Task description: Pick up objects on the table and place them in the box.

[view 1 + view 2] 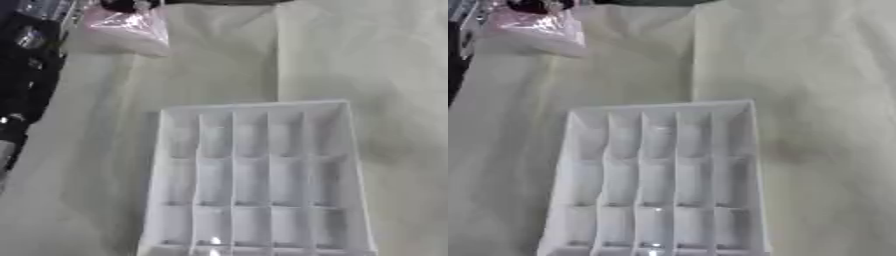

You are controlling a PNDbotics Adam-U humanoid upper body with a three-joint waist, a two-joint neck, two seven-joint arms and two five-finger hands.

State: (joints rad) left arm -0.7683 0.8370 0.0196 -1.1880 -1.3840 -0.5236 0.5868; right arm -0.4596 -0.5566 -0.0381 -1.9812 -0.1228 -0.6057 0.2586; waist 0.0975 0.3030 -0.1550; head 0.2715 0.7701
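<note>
White box (258, 180) with rows of compartments at six o'clock, seemingly all bare. Pinkish clear bag (131, 25) at eleven o'clock on the bench (376, 75), something dark touching its top; hand state impossible to tell. Nothing placed yet.

The left arm (26, 65) is seen along the nine to eleven o'clock edge of the left eye view, black with silver joints, reaching up toward eleven o'clock. No fingers can be made out.
</note>
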